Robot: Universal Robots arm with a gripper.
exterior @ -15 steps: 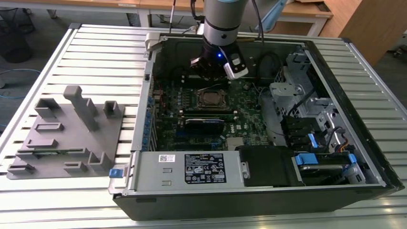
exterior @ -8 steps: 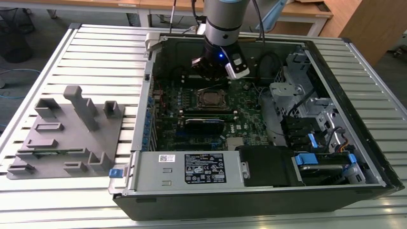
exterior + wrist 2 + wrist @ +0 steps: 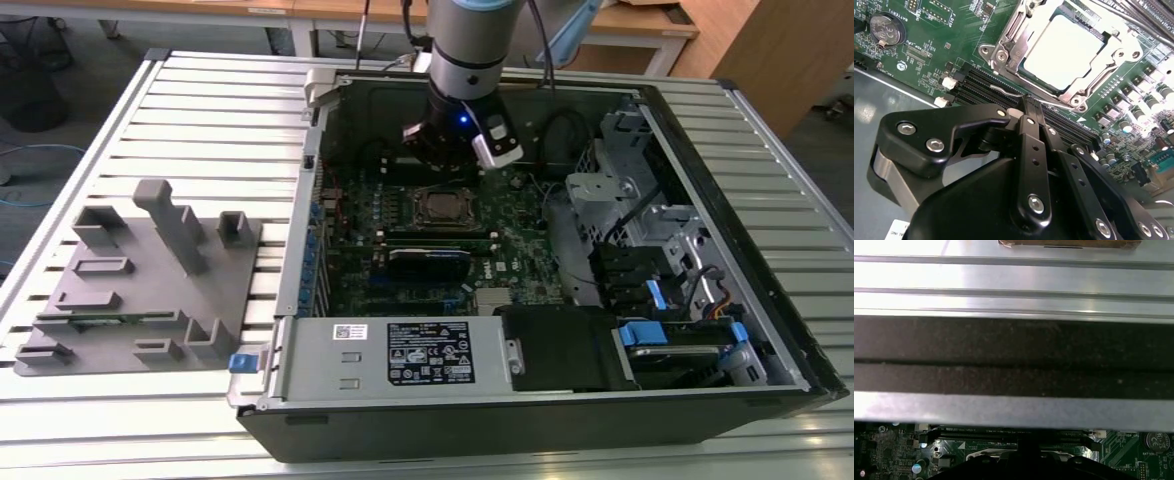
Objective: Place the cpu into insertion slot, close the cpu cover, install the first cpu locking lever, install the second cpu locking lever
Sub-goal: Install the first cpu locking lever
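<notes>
The gripper (image 3: 1029, 101) is reaching down into the open computer case (image 3: 747, 200), just beside the insertion slot (image 3: 418, 206). In the second wrist view its two black fingers (image 3: 1030, 145) are lying pressed together, with no gap showing at the tips. The tips are meeting the middle of a thin silvery locking lever (image 3: 1004, 91) that is running along the slot's edge. The wire is not being pinched, at most only touched. The cpu (image 3: 1061, 50) is sitting flat inside the slot, its pale metal top showing through the window of the cpu cover (image 3: 1004, 50). The cover is lying down around the chip. Long black memory slots (image 3: 979, 82) are running between the insertion slot and the gripper body, right under the fingertips. A coin battery (image 3: 886, 29) is sitting on the green board well apart from the slot. In the exterior view, a power supply (image 3: 400, 350) is lying in the case away from the slot. A grey fixture tray (image 3: 134, 290) is resting on the slatted table (image 3: 200, 100) outside the case, towards the exterior view's left of the slot.
</notes>
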